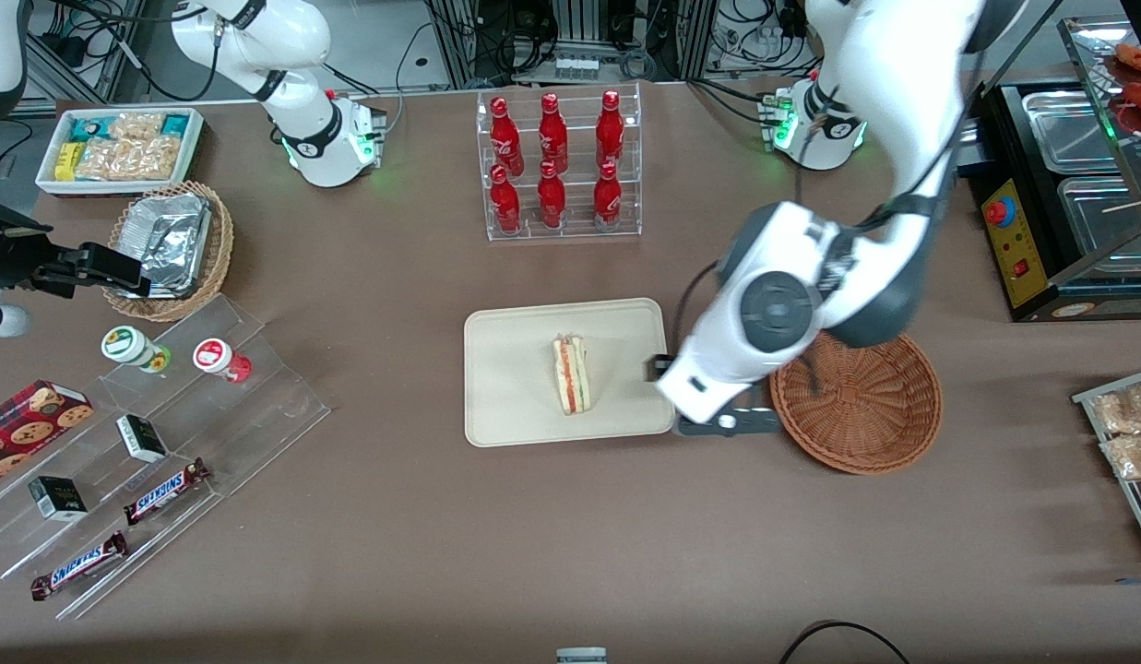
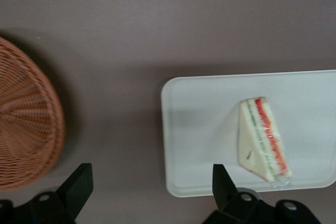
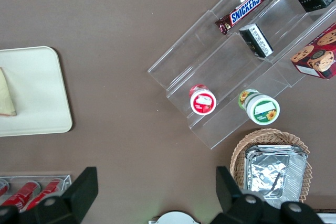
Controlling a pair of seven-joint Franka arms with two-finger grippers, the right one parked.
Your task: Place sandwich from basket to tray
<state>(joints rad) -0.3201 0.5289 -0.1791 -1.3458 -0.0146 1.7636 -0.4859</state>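
Lying nearest the front camera, toward the parked arm's end of the table, Snickers bars [image 1: 164, 491] sit on a clear acrylic stepped stand [image 1: 164, 443] with small dark boxes [image 1: 142, 437], a cookie box [image 1: 30, 415] and two lidded cups [image 1: 132, 347].

Basket [image 1: 879, 415] sits on the brown table [image 1: 395, 553] toward the working arm's end, just beside the tray [image 1: 515, 369], a strip of table between them. Nothing visible in the basket; part of it is covered by the arm in the front view.

Sandwich [image 1: 571, 373] lies on the tray, roughly mid-tray, filling edge with red and green layers showing. In the left wrist view the sandwich [image 2: 261, 139] rests flat on the tray [image 2: 199, 129], free of the gripper.

Gripper [image 2: 152, 182] hangs above the table over the gap between tray and basket [image 2: 26, 129], fingers [image 2: 79, 182] spread wide apart, holding nothing. In the front view the gripper [image 1: 718, 420] is mostly hidden under the left arm's wrist.

Farther from the camera than the tray: clear rack of red cola bottles [image 1: 556, 166]. Toward the parked arm's end: tan wicker basket with foil containers [image 1: 169, 244], then white bin of snack packs [image 1: 118, 148]. Bagged pastries [image 1: 1128, 429] at the working arm's end.
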